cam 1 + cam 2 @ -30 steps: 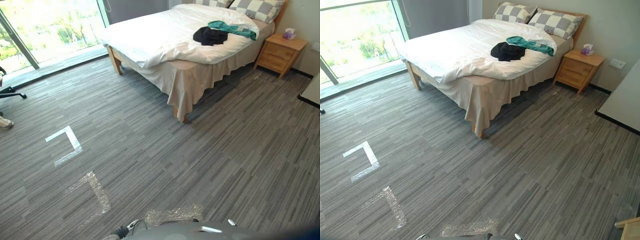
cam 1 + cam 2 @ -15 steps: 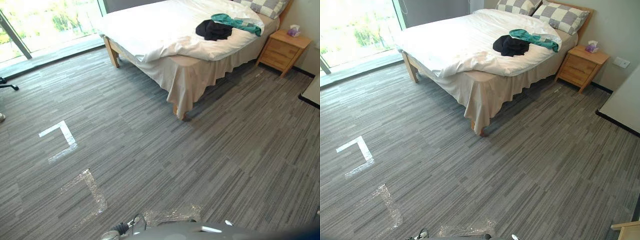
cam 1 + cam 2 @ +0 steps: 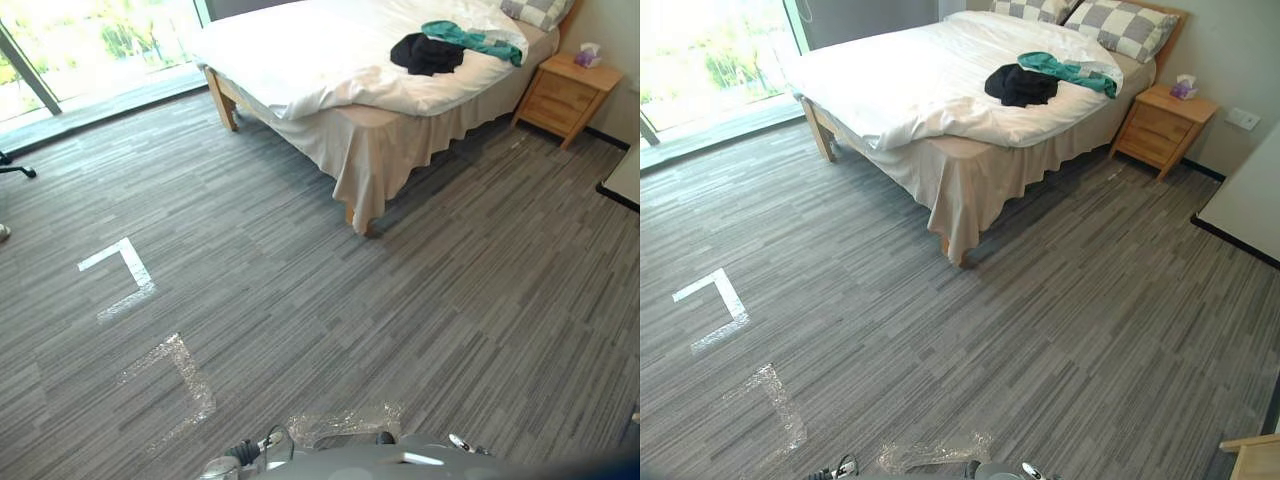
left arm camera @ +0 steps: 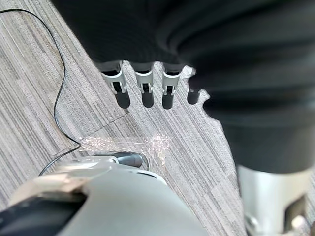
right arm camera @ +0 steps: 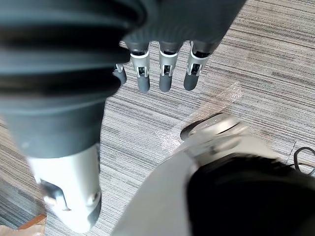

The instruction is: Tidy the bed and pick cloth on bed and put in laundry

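Left hand (image 4: pixel 146 89) hangs over the grey carpet (image 3: pixel 300 300), fingers straight and apart, holding nothing. Right hand (image 5: pixel 166 76) is the same. A white tape corner (image 3: pixel 122 268) sits on the carpet further out. Beyond is the bed (image 3: pixel 900 90), its white duvet rumpled at the foot corner. 2 cloths lie toward the bed's head end, near the nightstand-side edge. The black cloth (image 3: pixel 1018 85) has the teal cloth (image 3: pixel 1072 70) touching it just behind. 2 checked pillows (image 3: pixel 1130 25) sit at the head edge. Wooden nightstand (image 3: pixel 1160 125) stands beside the bed, tissue box (image 3: pixel 1183 90) on top.

Wooden nightstand (image 3: pixel 1160 125), matt carpet (image 3: pixel 1040 330), soft cloth (image 3: pixel 1020 85)
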`<state>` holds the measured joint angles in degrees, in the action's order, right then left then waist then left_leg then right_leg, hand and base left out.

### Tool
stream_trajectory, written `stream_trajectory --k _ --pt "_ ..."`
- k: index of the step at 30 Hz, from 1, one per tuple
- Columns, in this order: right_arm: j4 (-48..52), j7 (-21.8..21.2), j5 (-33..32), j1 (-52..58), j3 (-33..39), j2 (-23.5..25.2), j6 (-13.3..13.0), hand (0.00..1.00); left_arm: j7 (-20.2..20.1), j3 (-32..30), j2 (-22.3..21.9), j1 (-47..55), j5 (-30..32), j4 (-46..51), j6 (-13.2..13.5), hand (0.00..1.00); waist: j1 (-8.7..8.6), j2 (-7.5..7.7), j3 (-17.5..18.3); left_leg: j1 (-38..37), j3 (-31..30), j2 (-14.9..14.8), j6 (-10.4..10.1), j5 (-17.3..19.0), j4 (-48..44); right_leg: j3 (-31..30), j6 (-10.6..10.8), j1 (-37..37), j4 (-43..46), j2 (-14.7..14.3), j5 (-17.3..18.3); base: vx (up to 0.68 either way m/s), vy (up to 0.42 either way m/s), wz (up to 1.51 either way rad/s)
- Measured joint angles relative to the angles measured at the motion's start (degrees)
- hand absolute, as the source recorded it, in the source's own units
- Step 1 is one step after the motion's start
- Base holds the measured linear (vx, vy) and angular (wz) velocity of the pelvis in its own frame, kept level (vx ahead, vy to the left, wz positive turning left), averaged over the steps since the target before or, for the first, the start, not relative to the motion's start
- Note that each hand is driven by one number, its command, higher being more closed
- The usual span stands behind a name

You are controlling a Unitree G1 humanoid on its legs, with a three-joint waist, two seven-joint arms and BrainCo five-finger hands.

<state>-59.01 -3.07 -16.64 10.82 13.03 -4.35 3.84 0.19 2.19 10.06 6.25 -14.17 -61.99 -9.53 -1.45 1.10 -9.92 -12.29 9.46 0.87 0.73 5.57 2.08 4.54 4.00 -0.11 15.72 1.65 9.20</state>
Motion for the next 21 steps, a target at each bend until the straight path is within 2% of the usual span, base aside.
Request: stream_trajectory --k 1,4,8,11,12,13,14,16,17,18,19,20,21 --pt "0.3 0.3 0.0 0.0 0.0 0.3 -0.2 0.0 -0.1 0.0 0.2 0.0 0.0 0.0 0.0 0.0 -0.17 0.55 -0.6 -0.6 0.6 0.3 0.0 0.0 0.1 1.1 -0.6 -0.1 0.6 0.5 0.5 -0.04 0.014 -0.19" --pt "0.6 0.9 -1.3 -0.4 0.1 0.6 -0.3 0.0 -0.1 0.0 0.4 0.1 0.1 0.0 -0.4 0.0 -1.04 0.31 -1.1 -1.0 1.4 0.2 -0.1 0.1 0.2 1.3 -1.5 0.6 -1.2 0.4 0.1 -0.01 0.014 -0.12" --pt "0.4 1.1 -2.5 -0.4 1.4 1.0 -0.4 0.0 -0.1 -0.2 0.3 0.0 0.1 0.1 -0.3 0.0 -0.76 -0.12 -1.4 -1.2 3.7 -1.5 -0.8 0.5 0.0 1.1 -2.6 3.8 -10.0 -1.8 -4.7 0.01 0.006 -0.19" --pt "0.1 1.1 -3.1 -1.9 1.5 0.9 -0.4 0.0 -0.1 -0.4 0.2 -0.1 0.1 0.0 -0.1 0.0 -0.68 -0.7 -2.2 -1.5 7.7 -2.5 -1.5 1.0 0.2 1.4 -2.3 4.3 -13.7 -3.0 -7.6 -0.01 -0.023 -0.62" --pt "0.0 1.1 -3.4 -2.3 1.5 0.9 -0.4 0.0 -0.1 -0.4 0.2 -0.1 0.1 0.0 0.0 0.0 -0.72 -0.88 -2.5 -1.9 9.1 -2.9 -1.7 1.1 0.2 2.3 -2.0 3.7 -12.7 -3.1 -7.3 -0.03 -0.053 -0.82" --pt "0.1 1.0 -3.6 -2.3 1.6 0.8 -0.4 0.0 0.0 -0.5 0.0 -0.2 0.1 0.0 0.2 0.0 -0.67 -1.09 -2.9 -2.5 10.3 -3.4 -1.7 1.1 0.5 4.5 -0.9 2.1 -9.9 -3.1 -6.3 -0.05 -0.073 -0.92" --pt "0.7 1.0 -5.1 -2.3 2.6 1.1 -0.5 0.0 0.0 -1.4 -0.1 -0.4 0.2 -0.1 0.2 0.0 -0.55 -1.25 -3.4 -3.3 12.3 -4.1 -2.0 1.6 0.8 11.1 -0.3 -2.0 -3.3 -1.6 -3.3 -0.04 -0.057 -0.83" --pt "0.8 1.0 -5.6 -2.2 3.0 1.6 -0.5 0.0 0.0 -2.4 -0.3 -0.2 0.3 -0.1 0.3 0.0 -0.31 -1.05 -3.6 -3.9 13.8 -5.0 -2.9 2.5 0.1 14.5 -0.6 -4.2 -1.2 0.4 -3.2 0.02 -0.059 -0.6" --pt "1.1 0.9 -5.8 -1.8 3.7 1.7 -0.7 0.0 -0.1 -2.9 -0.3 -0.2 0.5 -0.1 0.5 0.0 -0.19 -0.83 -3.7 -4.2 14.7 -6.4 -4.2 4.1 -2.1 15.4 -0.8 -5.4 -1.6 2.2 -3.8 0.12 -0.131 -0.45" --pt "1.2 1.0 -5.8 -1.6 3.9 2.1 -0.9 0.0 -0.1 -3.2 -0.3 -0.2 1.6 0.0 0.9 0.0 0.31 -0.38 -3.9 -4.9 15.1 -7.4 -5.7 5.5 -3.8 15.3 -1.0 -5.3 -3.3 3.7 -6.0 0.15 -0.169 -0.3" --pt "1.3 1.0 -5.8 -1.4 4.0 2.2 -1.0 0.0 -0.2 -3.6 -0.3 -0.2 1.7 0.0 1.0 0.0 0.51 -0.22 -3.9 -5.1 15.1 -7.8 -6.0 6.1 -4.3 15.6 -1.0 -5.3 -3.7 4.4 -7.5 0.17 -0.242 -0.15" --pt "1.2 0.8 -6.8 -1.3 4.4 2.1 -1.0 0.0 -0.2 -4.1 -0.8 -0.3 2.0 0.0 1.2 0.0 0.49 -0.96 -3.8 -5.4 14.9 -10.3 -7.5 7.4 -5.7 17.0 -4.4 -5.0 -2.4 2.9 -6.6 0.17 -0.242 0.05" --pt "1.3 0.8 -7.3 -1.3 4.6 2.0 -1.0 0.0 -0.2 -4.1 -1.1 -0.2 2.2 0.0 1.2 0.0 -0.14 -1.61 -3.5 -5.5 14.9 -11.7 -7.9 7.6 -5.5 17.8 -5.1 -5.2 -1.5 1.8 -4.9 0.32 -0.348 0.17"
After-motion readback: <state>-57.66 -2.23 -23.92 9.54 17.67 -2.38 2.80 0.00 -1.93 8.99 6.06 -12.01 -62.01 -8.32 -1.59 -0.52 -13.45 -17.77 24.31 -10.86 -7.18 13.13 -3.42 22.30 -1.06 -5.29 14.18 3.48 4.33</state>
